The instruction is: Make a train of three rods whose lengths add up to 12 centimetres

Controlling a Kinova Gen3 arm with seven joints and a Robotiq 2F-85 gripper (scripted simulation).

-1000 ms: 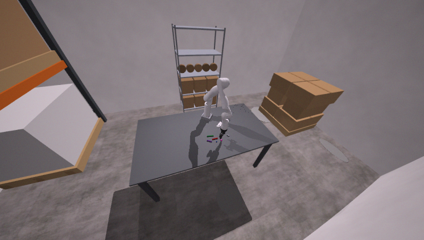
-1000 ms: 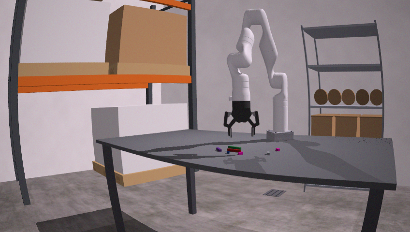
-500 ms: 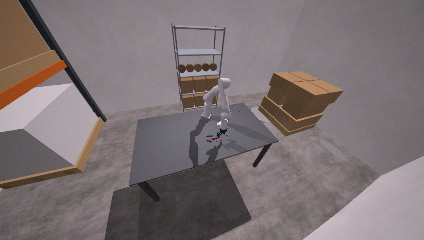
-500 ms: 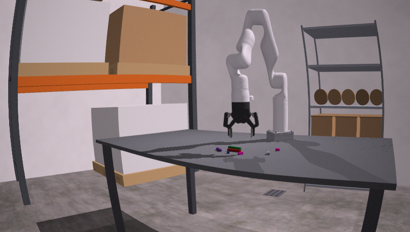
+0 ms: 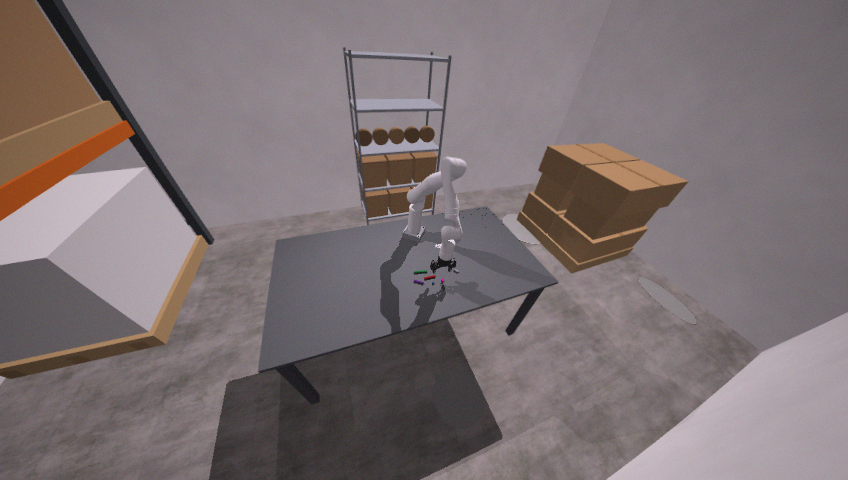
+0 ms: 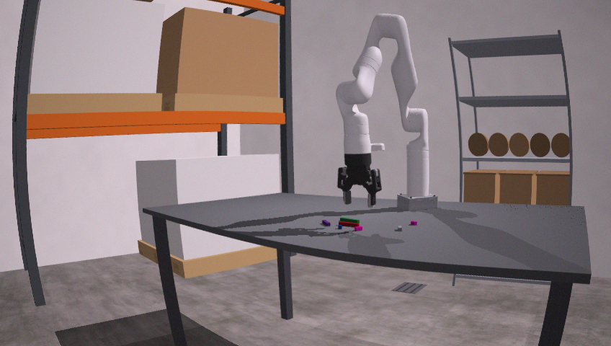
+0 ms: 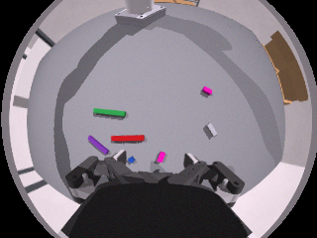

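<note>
My gripper (image 6: pixel 359 205) (image 7: pixel 155 159) is open and empty, low above the table (image 5: pixel 333 285) (image 6: pixel 493 252). In the wrist view a green rod (image 7: pixel 109 113) (image 6: pixel 349 220) lies at the left, above a red rod (image 7: pixel 128 138) (image 6: pixel 349 224). A purple rod (image 7: pixel 98 145) (image 6: pixel 326 223) lies slanted left of the red one. A small blue rod (image 7: pixel 131 160) (image 6: pixel 339 227) and a magenta rod (image 7: pixel 160 157) (image 6: pixel 358 228) show between the fingertips in the wrist view. A grey rod (image 7: pixel 211 130) (image 6: pixel 399 228) and a second magenta rod (image 7: pixel 207 90) (image 6: pixel 413 223) lie apart at the right. All rods lie separate.
The arm's base (image 5: pixel 414 232) (image 6: pixel 417 202) (image 7: pixel 141 16) stands on the table behind the rods. A metal shelf (image 5: pixel 395 105) (image 6: pixel 510 101) stands behind the table. Stacked cartons (image 5: pixel 601 196) stand on the floor to the right in the top view. Arm shadows cross the table.
</note>
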